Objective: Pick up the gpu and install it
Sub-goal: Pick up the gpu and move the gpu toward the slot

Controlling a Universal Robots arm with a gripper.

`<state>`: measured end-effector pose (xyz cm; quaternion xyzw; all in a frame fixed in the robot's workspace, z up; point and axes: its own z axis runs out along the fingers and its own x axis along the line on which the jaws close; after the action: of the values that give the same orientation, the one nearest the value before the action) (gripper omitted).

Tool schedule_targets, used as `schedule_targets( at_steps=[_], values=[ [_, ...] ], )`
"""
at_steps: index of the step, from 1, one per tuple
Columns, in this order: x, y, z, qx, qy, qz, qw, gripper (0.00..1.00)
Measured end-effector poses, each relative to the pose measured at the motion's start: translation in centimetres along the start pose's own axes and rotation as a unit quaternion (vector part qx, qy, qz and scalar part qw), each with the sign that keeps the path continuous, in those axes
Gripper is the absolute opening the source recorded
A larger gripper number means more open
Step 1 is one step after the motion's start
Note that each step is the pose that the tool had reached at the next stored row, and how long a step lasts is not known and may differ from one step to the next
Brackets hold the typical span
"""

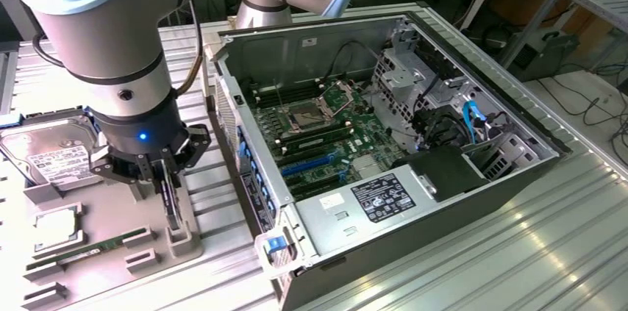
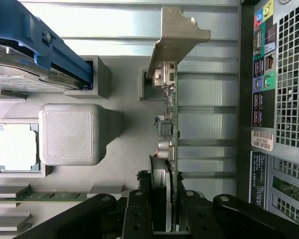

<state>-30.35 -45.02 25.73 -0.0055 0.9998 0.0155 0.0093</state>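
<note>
The gpu [image 1: 173,208] stands upright and edge-on as a thin dark slab in a slot of the grey holder tray [image 1: 108,270], at the exterior view's left. My gripper [image 1: 165,179] reaches down over its top edge, black fingers on either side. In the wrist view the gpu [image 2: 172,124] shows as a thin green board edge with small components. Its silver bracket [image 2: 177,37] is at the end away from me. My gripper [image 2: 164,216] is shut on the card, one finger [image 2: 139,211] pressed against each face.
The open computer case [image 1: 510,171] lies at the exterior view's right, its motherboard with blue slots [image 1: 309,167] exposed; its rear panel [image 2: 279,99] is close to the card. On the tray sit a hard drive [image 1: 49,153], a CPU [image 1: 57,226] and a RAM stick [image 1: 93,246].
</note>
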Motion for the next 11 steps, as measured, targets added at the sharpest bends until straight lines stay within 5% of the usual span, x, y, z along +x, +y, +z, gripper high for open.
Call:
schedule_targets(
  at_steps=[11],
  values=[
    [-0.01, 0.01, -0.73, 0.0, 0.0, 0.0, 1.0, 0.28]
  ],
)
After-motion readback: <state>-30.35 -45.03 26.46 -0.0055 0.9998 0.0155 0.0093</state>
